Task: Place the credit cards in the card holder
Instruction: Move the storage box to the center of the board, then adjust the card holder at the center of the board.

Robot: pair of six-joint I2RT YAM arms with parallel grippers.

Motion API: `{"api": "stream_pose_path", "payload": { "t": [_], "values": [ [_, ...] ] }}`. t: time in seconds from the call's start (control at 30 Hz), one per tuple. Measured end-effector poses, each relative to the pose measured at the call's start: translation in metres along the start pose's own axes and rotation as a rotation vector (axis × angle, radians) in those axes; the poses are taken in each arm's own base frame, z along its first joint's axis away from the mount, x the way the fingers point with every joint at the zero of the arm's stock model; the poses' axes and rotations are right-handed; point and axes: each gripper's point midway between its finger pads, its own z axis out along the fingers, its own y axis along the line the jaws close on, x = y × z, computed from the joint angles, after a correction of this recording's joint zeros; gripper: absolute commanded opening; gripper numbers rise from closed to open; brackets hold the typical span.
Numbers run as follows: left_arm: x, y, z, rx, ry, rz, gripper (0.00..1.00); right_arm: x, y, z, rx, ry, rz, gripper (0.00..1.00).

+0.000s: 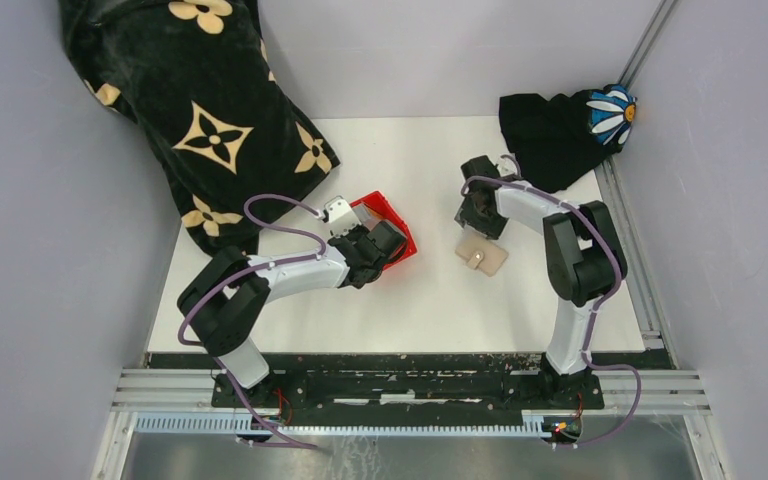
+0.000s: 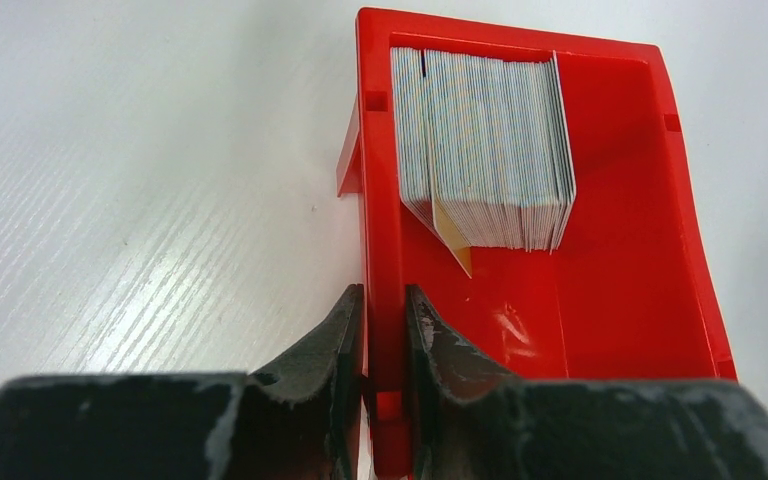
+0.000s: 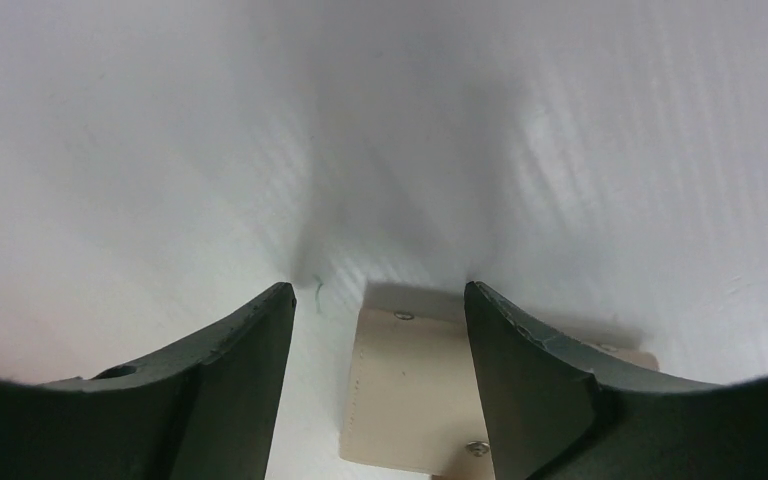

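The left fingers (image 2: 335,340), dark and scuffed, are pinched nearly together on one thin side wall of the glossy red plastic bin (image 2: 610,280), one finger inside and one outside. At the bin's far end the credit cards (image 2: 485,140) stand on edge in a tight stack, showing thin pale blue-grey edges, with one tan-faced card slanting out at the near corner – just ahead of the fingertips. The right fingers (image 3: 240,350) are spread wide and hold nothing. The card holder (image 3: 405,390) – a flat, tan, leather-like rectangle with small metal studs – lies on the white, faintly ribbed bench (image 3: 160,150) in the gap between them, one side hidden behind a finger.
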Motion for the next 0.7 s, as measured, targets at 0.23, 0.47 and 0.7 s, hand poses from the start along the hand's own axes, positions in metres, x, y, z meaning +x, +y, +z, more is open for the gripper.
{"api": "stream_pose_path", "payload": {
  "t": [0.23, 0.47, 0.7],
  "values": [
    [0.006, 0.005, 0.002, -0.026, -0.015, -0.004, 0.27, 0.018, 0.024, -0.008, -0.028, -0.019, -0.014, 0.71],
    [0.012, 0.007, 0.001, -0.038, -0.016, 0.001, 0.31, 0.009, 0.021, -0.015, 0.005, -0.073, -0.089, 0.72],
    [0.015, 0.006, -0.003, -0.035, -0.018, 0.007, 0.42, -0.03, 0.008, -0.052, 0.038, -0.205, -0.106, 0.75]
  ]
}}
